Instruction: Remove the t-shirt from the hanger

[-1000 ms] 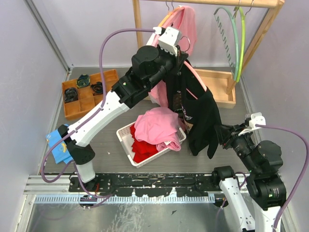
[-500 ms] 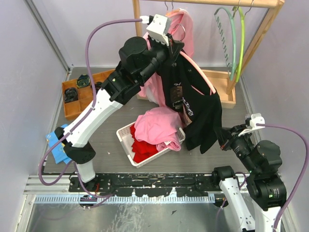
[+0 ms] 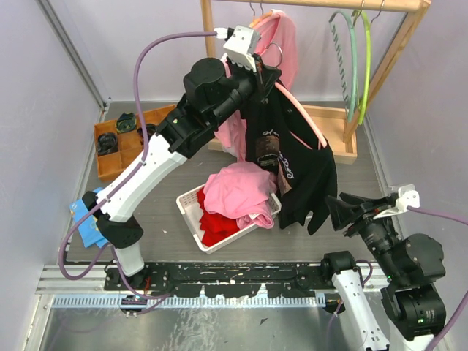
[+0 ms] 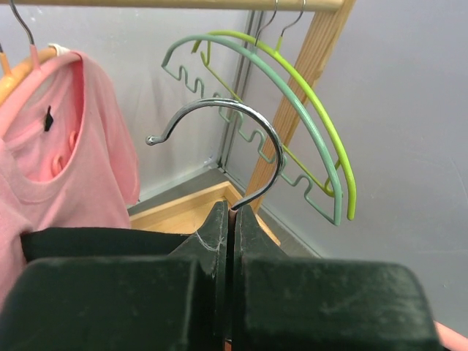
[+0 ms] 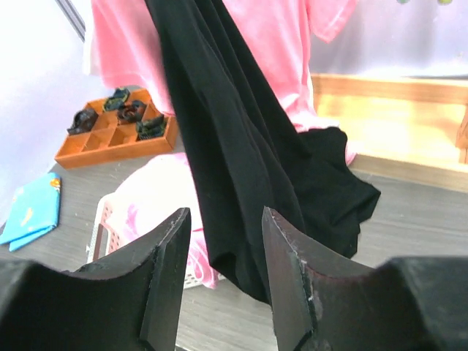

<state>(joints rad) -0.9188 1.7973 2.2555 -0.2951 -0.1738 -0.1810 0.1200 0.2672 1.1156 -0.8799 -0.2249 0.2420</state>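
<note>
My left claw (image 4: 230, 219) is clenched on the hanger (image 4: 252, 115) at its wire neck, up high. The black t-shirt (image 5: 241, 168) drapes straight down, its hem just ahead of my right claw (image 5: 224, 216), the nearer one, which is released and empty.

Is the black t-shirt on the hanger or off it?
On. The black t-shirt drapes from the hanger that the left pincer holds up; the right pincer stands open, gripping nothing.
</note>
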